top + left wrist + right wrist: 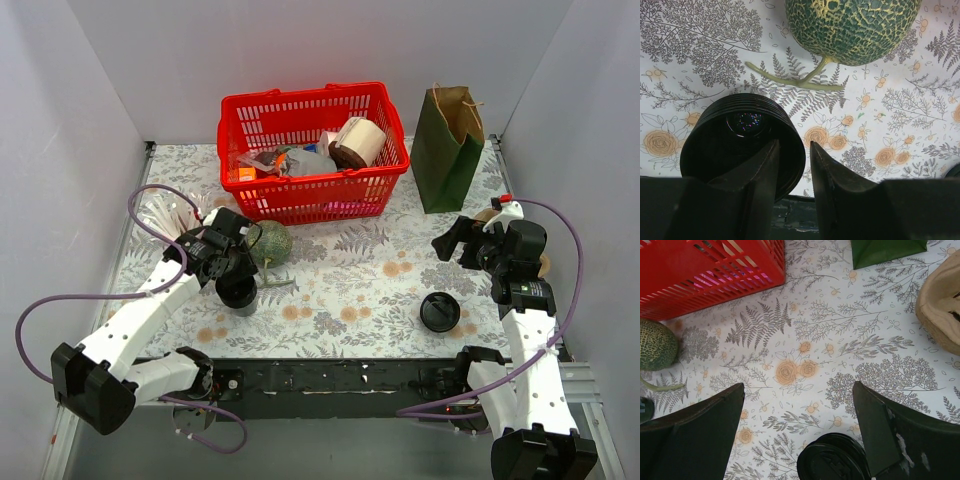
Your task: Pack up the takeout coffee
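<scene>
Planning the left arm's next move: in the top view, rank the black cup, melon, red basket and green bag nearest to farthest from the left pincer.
1. The black cup, right at the left pincer, near left.
2. The melon, just beyond the cup.
3. The red basket, back centre.
4. The green bag, back right.

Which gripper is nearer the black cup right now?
Left. The left gripper is at the black cup, fingers straddling its rim; the right gripper hangs open well away, near the loose lid.
</scene>
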Tool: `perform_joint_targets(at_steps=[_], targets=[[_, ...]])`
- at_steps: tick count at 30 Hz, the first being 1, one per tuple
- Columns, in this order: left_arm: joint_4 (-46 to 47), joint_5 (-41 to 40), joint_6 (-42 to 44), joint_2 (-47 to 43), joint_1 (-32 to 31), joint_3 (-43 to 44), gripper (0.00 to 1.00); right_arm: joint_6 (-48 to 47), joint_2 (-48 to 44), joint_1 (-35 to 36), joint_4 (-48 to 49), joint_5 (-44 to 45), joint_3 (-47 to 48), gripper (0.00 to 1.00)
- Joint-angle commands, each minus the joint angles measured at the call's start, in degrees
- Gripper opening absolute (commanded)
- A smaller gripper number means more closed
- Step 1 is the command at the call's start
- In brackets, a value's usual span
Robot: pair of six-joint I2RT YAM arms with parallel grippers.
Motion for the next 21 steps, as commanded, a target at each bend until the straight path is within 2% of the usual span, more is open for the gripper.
perform_joint_targets(at_steps=[1, 12, 17, 21], targets=[[-1.3, -1.8, 1.0, -0.2, -0.1, 2.4, 0.29, -0.9, -0.1, 0.0, 1.2, 0.8, -0.3, 0.96], [-0.7, -0.3, 1.4, -0.5, -0.1, 2.4, 0.14, -0.9, -0.1, 0.0, 1.2, 1.3, -0.5, 0.96], [-2.0, -0.5, 1.6, -0.3, 0.0, 3.3, 0.00, -0.9, -0.1, 0.0, 1.1, 1.3, -0.6, 0.96], [-3.7, -0.4, 2.3, 0.1, -0.1, 4.9, 0.00, -0.9, 0.0, 0.1, 0.9, 0.6, -0.4, 0.96]])
